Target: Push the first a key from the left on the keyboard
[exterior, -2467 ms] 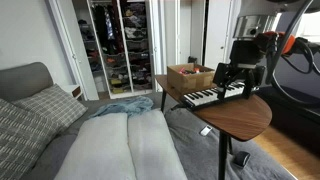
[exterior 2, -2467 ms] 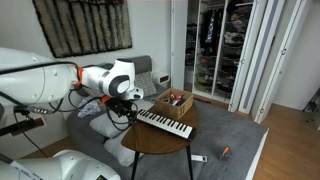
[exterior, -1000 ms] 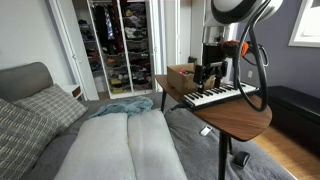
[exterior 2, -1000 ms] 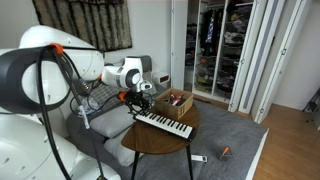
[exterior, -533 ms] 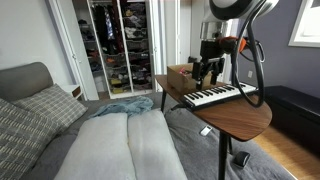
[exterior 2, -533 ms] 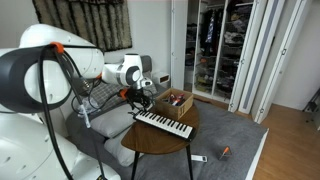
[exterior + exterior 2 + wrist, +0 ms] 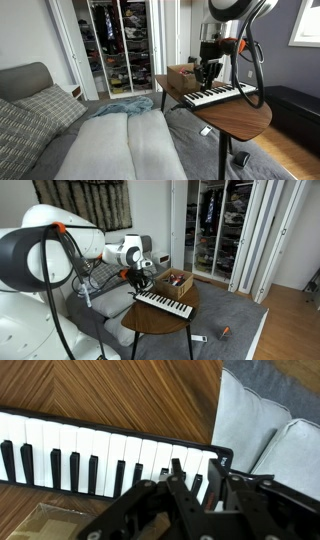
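My gripper (image 7: 195,478) hangs just above one end of the keyboard (image 7: 90,445), whose length runs crosswise on the table (image 7: 120,390). The fingers are not fully closed.

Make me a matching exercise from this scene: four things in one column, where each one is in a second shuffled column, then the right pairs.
Things:
1. keyboard
2. cardboard box
3. end effector
4. plaid cushion

Places:
A. on the grey sofa
B. over one end of the row of keys
C. on the round table, next to the instrument
D. stretched across the tabletop

Pairs: 1-D, 2-C, 3-B, 4-A
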